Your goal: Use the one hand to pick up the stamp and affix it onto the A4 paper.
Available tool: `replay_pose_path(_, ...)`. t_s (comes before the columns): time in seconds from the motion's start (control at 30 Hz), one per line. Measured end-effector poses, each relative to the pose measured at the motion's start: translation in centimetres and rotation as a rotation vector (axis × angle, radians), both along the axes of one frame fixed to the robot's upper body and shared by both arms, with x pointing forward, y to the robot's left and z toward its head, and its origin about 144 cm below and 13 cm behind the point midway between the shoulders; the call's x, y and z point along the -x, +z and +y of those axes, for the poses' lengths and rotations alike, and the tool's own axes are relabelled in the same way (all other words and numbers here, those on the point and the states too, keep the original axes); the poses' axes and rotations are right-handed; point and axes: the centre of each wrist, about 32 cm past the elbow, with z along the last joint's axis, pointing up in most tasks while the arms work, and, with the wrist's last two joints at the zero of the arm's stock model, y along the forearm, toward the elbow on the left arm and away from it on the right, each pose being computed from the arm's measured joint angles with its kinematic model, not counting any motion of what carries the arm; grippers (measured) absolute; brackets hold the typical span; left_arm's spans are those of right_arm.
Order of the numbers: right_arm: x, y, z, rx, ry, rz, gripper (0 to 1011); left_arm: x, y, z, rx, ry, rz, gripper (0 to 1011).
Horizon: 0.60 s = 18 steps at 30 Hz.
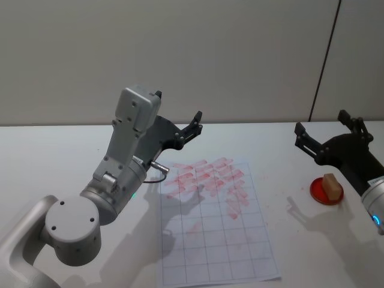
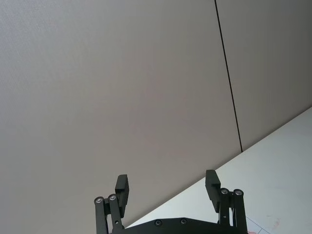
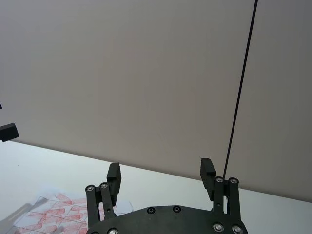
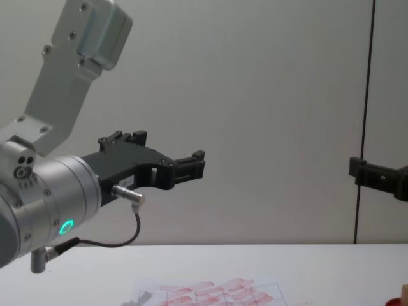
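Stamp (image 4: 405,292) clipped at chest view's corner, A4 paper (image 4: 210,294) cut by bottom edge

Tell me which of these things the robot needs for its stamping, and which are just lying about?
For the job:
the stamp, standing on a red round pad
the A4 paper, with red prints
the right gripper, open, raised nearest the stamp

Just about:
the left gripper, open, raised by the paper's far left corner
the white table

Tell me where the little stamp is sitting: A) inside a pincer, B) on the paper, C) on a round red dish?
C: the stamp rests on the round red dish, on the table to the right of the A4 paper and apart from it.
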Motion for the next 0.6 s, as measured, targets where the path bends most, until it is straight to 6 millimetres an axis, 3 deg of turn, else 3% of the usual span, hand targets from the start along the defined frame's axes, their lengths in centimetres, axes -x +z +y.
replay_pose_path(0.6, 0.38, 0.27, 0.4, -0.009, -0.034, 0.04, 1001, 0.0, 0.0, 0.0, 0.0, 0.0, 0.0, 1001)
